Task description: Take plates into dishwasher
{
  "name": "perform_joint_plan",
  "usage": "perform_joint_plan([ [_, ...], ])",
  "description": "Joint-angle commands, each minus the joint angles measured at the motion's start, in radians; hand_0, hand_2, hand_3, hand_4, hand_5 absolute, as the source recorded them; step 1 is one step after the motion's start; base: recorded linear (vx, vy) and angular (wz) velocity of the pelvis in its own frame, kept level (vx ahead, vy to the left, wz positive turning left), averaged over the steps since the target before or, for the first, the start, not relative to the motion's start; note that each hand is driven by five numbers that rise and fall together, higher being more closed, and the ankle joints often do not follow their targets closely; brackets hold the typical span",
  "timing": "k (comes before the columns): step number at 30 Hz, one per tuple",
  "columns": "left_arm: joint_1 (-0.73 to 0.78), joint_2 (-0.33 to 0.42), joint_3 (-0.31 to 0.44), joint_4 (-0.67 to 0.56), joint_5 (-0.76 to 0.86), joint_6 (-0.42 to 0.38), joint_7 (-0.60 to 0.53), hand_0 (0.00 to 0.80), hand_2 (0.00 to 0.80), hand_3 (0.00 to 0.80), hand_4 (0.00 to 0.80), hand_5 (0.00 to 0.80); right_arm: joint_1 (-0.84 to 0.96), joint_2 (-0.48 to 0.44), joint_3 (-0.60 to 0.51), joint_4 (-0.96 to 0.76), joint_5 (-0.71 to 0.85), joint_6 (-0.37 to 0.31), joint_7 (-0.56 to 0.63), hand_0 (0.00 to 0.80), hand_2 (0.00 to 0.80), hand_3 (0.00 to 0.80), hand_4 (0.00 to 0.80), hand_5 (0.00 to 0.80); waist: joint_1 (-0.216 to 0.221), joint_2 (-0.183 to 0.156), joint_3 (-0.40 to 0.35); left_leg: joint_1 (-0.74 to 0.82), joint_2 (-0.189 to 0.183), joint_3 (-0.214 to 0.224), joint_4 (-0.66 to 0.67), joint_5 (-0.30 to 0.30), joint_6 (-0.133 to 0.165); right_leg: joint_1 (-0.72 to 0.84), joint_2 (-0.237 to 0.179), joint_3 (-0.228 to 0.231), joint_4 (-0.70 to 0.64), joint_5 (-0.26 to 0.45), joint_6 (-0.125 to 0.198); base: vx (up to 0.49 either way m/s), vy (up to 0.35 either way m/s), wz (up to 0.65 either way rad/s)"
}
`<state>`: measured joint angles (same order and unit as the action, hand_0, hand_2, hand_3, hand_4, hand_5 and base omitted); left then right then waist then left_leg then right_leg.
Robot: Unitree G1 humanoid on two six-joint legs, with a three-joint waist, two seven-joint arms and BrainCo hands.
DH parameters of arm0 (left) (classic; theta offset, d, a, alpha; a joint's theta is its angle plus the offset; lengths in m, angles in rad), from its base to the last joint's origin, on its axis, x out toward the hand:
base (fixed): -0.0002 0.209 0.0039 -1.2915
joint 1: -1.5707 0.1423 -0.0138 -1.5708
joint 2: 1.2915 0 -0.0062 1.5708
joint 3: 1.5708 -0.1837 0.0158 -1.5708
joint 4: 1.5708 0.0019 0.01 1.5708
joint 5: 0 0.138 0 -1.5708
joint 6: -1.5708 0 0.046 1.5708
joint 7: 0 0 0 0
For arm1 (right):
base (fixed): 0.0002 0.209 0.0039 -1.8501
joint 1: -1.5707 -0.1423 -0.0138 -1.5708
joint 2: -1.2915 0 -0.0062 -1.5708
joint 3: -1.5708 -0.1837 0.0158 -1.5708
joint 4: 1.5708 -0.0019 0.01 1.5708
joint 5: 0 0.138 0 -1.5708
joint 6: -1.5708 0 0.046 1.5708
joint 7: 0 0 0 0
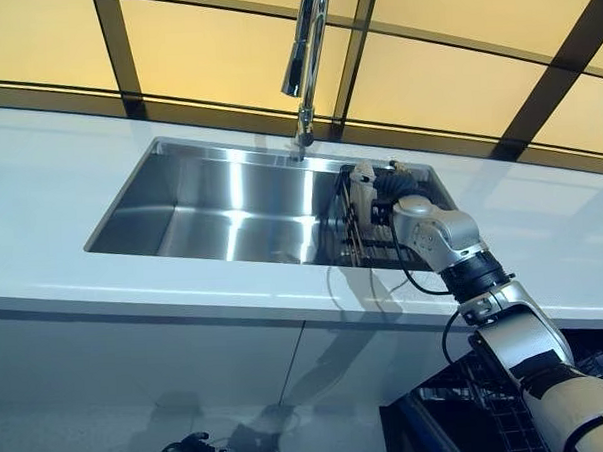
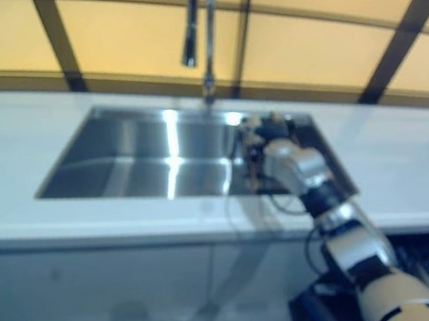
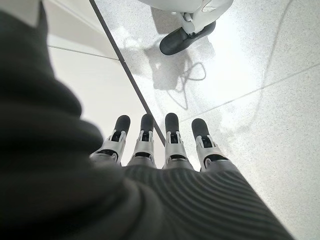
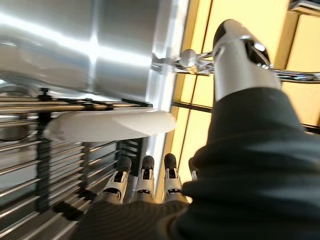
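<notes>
A white plate [image 4: 110,125] stands on edge in a wire dish rack [image 4: 30,165] at the right end of the steel sink [image 1: 211,205]. My right hand [image 1: 380,198] reaches over the counter into the sink, right at the rack [image 1: 357,234]. In the right wrist view its fingers [image 4: 145,175] are straight and point at the rack just below the plate, and the thumb [image 4: 240,55] stands apart; nothing is held. My left hand [image 3: 165,145] hangs low with straight fingers over the floor, holding nothing.
A tall chrome faucet [image 1: 307,56] rises behind the sink. White counter [image 1: 40,197] runs along both sides. A dark wire dishwasher basket [image 1: 469,399] sits open at the lower right, below the counter. Yellow panels with dark frames fill the back.
</notes>
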<state>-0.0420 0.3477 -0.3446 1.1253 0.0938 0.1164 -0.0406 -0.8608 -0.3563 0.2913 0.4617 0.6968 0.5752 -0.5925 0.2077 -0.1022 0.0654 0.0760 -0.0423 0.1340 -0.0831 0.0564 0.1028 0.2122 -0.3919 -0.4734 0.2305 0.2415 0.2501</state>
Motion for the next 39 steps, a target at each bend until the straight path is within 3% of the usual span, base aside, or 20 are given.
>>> perform_joint_plan([
  [1,-0.053,-0.019,0.002,0.019,-0.029,-0.005,0.014,0.000,0.000,0.000,0.000,0.000,-0.078,-0.014,-0.010,0.022,-0.046,-0.028,0.009,0.000,0.000,0.000,0.000,0.000,0.013,-0.005,0.001,-0.014,-0.011,-0.002,-0.004,-0.073,-0.058,-0.110,-0.054,0.035,0.054,0.043,-0.009,0.005,-0.007,-0.04],
  [17,-0.044,-0.023,-0.001,0.022,-0.025,-0.020,0.020,0.000,0.000,0.000,0.000,0.000,-0.056,-0.005,-0.014,0.047,-0.052,-0.008,-0.013,0.000,0.000,0.000,0.000,0.000,0.024,-0.003,0.010,-0.010,-0.010,-0.005,-0.004,-0.075,-0.054,-0.102,-0.055,0.032,0.058,0.038,-0.009,0.001,-0.001,0.00],
  [39,-0.037,-0.036,-0.010,0.024,-0.022,-0.028,0.022,0.000,0.000,0.000,0.000,0.000,-0.022,0.043,0.007,0.040,-0.122,-0.034,0.005,0.000,0.000,0.000,0.000,0.000,0.031,0.002,0.015,-0.009,-0.010,-0.004,-0.004,-0.077,-0.050,-0.100,-0.063,0.028,0.067,0.033,-0.010,0.000,0.000,0.00],
])
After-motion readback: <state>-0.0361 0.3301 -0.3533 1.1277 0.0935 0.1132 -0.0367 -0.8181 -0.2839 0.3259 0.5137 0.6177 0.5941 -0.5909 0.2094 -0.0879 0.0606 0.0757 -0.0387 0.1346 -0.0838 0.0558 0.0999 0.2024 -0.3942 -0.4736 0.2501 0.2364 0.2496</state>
